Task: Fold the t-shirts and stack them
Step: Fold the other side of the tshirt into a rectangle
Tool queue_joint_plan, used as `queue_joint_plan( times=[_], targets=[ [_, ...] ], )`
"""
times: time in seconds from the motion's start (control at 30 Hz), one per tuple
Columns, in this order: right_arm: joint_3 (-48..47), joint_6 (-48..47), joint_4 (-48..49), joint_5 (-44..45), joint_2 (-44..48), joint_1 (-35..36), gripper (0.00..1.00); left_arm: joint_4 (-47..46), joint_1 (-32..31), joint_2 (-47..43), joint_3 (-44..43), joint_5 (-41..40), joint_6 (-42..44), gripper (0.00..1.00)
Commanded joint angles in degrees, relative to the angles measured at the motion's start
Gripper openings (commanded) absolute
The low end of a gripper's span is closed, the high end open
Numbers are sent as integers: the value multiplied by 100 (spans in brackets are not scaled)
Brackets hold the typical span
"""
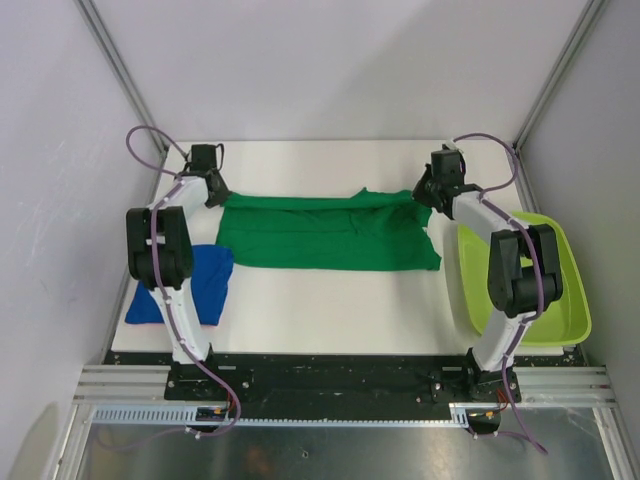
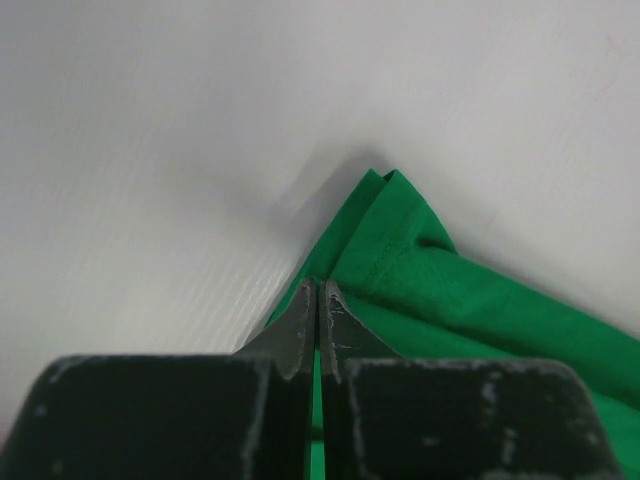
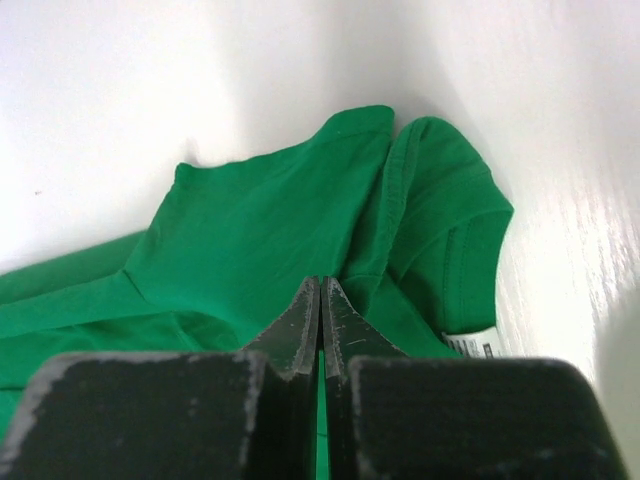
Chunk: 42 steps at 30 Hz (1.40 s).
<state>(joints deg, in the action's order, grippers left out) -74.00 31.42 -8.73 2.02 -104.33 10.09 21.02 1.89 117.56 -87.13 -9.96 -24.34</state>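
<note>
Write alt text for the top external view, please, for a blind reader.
A dark green t-shirt lies spread across a white table, with the left gripper and right gripper each shut on a far corner. A blue t-shirt lies at near left; a lime-green tub sits at right.

Looking down past the left gripper (image 2: 318,288), closed, its two scuffed black fingers (image 2: 293,340) pressed flat together with no gap at the tips; tips set right at the near edge of the green t-shirt (image 2: 460,300), a sliver of green showing low between the finger bodies; unclear whether any cloth pinched; a doubled corner of the shirt pointing away just beyond the tips, stitched hem along one side; cloth spreading off to the right; white table (image 2: 150,180) elsewhere, soft shadow beside the corner.
</note>
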Motion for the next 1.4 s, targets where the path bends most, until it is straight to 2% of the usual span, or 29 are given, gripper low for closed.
queue_joint_plan(
  times=[0.0,0.13,0.3,0.53,0.8,1.03,1.37],
  targets=[
    [275,66,8,224,424,44,0,-208,76,-488,191,-183,139,1],
    [395,100,168,191,445,12,0,-263,66,-487,211,-84,99,1],
    [149,275,665,-37,277,-182,0,-271,74,-283,-198,54,3,1],
    [-1010,218,1090,44,-484,-238,0,-329,74,214,-1106,287,-313,0],
    [-2303,-24,676,147,-1102,-272,0,-395,68,661,-1945,505,-420,0],
    [-1948,-106,544,30,-862,-339,0,-398,68,757,-2053,691,-310,1],
    [-893,49,196,-131,-149,-263,0,-429,70,41,-963,414,-145,1]
  ],
)
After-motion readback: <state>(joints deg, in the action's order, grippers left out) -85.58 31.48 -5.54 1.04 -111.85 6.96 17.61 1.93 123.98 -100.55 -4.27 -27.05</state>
